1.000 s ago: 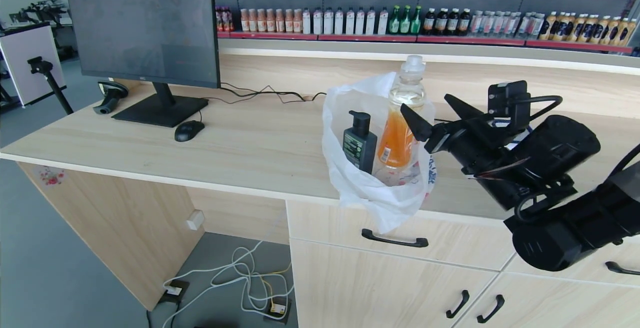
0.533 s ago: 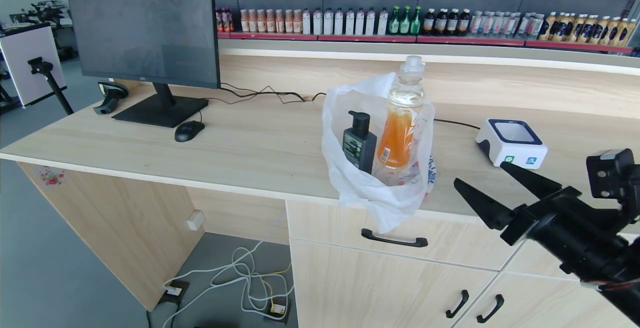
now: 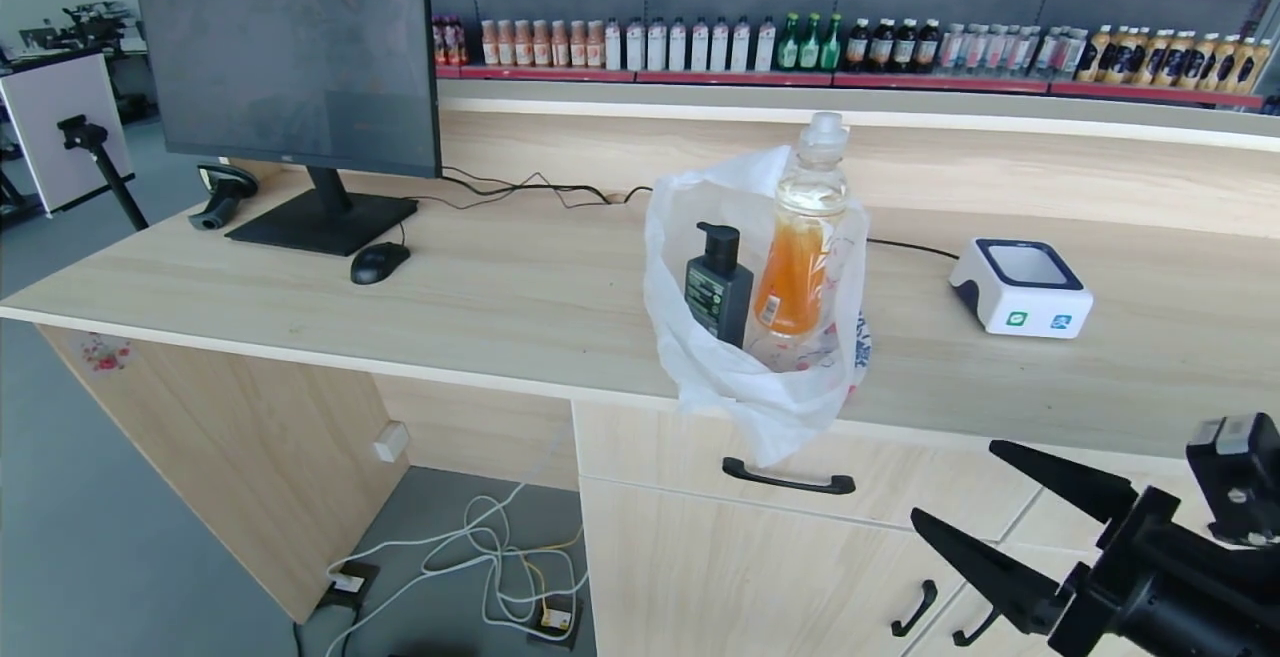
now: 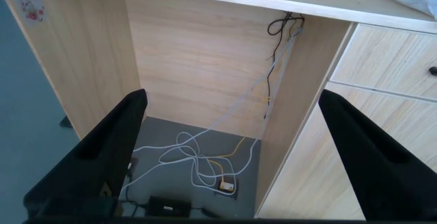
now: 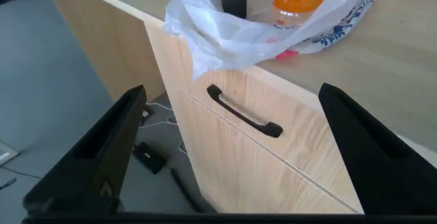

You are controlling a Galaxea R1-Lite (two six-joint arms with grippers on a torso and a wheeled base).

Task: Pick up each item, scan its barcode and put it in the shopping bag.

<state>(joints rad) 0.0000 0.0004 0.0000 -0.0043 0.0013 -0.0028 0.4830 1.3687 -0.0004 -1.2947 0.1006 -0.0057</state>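
The white plastic shopping bag (image 3: 745,367) stands at the counter's front edge, hanging a little over it. Inside it stand a black pump bottle (image 3: 718,292) and a tall bottle of orange liquid (image 3: 800,237). The white barcode scanner (image 3: 1020,289) sits to the bag's right on the counter. My right gripper (image 3: 952,482) is open and empty, low in front of the drawers, below and right of the bag. From the right wrist, the bag (image 5: 259,26) lies ahead of the open right gripper (image 5: 232,91). My left gripper (image 4: 232,98) is open and empty, facing the recess under the counter.
A monitor (image 3: 290,57), mouse (image 3: 379,262) and handheld scanner (image 3: 222,193) occupy the counter's left. Drawer handles (image 3: 788,482) line the cabinet front near my right gripper. Cables (image 4: 205,169) lie on the floor under the counter. Shelves of bottles (image 3: 800,42) stand behind.
My right arm has dropped from beside the bag, past the counter's edge, to the front of the drawers, open throughout. The scanner has come into sight.
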